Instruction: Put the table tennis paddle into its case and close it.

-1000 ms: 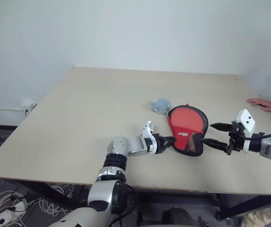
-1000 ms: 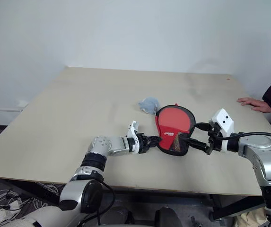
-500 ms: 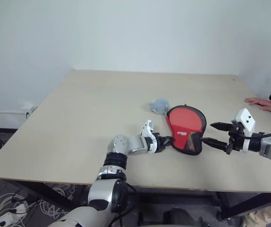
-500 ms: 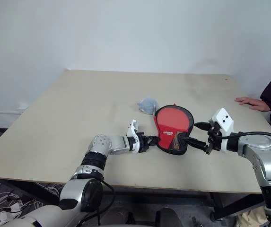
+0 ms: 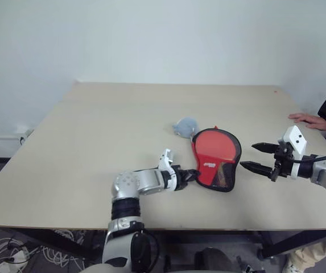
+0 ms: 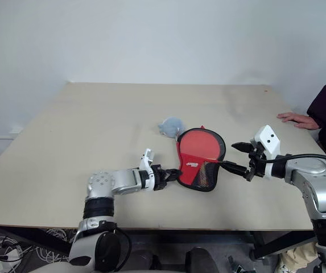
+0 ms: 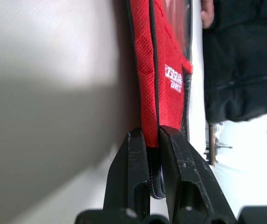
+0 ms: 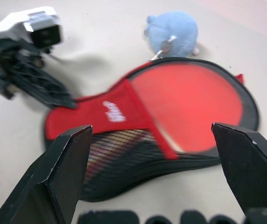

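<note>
Centre right of the head view: the case (image 5: pixel 214 166) lies on the table (image 5: pixel 94 136) with the paddle (image 8: pixel 189 105) inside, its red face showing through the clear window. The left gripper (image 5: pixel 190 174) is clamped on the case's narrow end. The right gripper (image 5: pixel 255 157) hangs just beside the case, fingers wide apart. A grey lump (image 5: pixel 184 126) touches the far rim. Step in hand: closing. Next, likely, the zip must be drawn round.
</note>
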You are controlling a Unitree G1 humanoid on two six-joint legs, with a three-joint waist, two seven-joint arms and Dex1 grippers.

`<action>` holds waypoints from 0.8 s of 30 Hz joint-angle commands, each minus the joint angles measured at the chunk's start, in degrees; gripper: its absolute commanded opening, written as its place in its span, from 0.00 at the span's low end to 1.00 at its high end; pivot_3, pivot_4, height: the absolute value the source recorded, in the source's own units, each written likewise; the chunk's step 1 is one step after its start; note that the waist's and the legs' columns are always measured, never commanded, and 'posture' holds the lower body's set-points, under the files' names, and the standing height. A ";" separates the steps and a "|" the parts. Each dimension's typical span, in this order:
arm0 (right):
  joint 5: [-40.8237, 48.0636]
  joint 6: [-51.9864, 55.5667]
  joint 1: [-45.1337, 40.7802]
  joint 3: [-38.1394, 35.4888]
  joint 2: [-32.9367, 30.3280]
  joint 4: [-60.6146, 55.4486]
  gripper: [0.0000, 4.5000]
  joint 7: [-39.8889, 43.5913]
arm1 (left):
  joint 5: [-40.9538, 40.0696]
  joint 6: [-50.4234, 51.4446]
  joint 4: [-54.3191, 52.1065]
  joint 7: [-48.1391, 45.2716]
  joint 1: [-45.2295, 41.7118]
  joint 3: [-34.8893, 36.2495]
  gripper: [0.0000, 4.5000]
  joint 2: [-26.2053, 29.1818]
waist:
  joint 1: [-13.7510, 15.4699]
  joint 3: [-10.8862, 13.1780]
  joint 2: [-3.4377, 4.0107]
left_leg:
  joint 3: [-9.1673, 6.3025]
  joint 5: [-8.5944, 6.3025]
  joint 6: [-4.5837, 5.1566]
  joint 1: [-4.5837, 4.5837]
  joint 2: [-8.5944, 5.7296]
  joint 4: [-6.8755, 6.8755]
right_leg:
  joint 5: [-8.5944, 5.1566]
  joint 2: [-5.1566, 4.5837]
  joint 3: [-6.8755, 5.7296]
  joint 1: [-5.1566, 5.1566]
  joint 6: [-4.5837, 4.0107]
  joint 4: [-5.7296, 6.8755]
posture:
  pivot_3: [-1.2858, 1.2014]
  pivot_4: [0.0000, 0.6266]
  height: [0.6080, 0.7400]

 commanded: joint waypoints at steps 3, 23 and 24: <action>-0.39 -1.53 -2.84 -0.03 0.07 1.07 0.98 0.67 | -0.17 6.13 -7.16 3.86 2.90 5.16 0.08 -0.70 | 0.05 0.01 -0.01 | 0.00 -0.01 0.00 -0.01 0.00 0.00 | -0.01 -0.01 -0.01 0.00 -0.01 -0.05 | 0.52 0.00 0.92; -1.81 -3.35 -6.35 3.30 1.64 4.54 0.98 2.31 | -48.76 -1.97 -17.21 25.16 20.63 -8.85 0.08 17.37 | 0.55 0.00 0.02 | 0.00 0.00 0.00 0.03 -0.01 0.01 | 0.03 -0.12 0.02 -0.01 -0.25 -0.03 | 0.52 0.00 0.92; -1.86 -3.29 -6.46 3.40 1.77 4.53 0.98 2.34 | -50.74 -4.26 -17.16 26.30 20.70 -10.28 0.08 18.17 | 0.67 0.00 0.02 | 0.00 0.00 0.00 0.02 -0.02 0.01 | 0.02 -0.16 0.00 0.00 -0.31 -0.03 | 0.52 0.00 0.92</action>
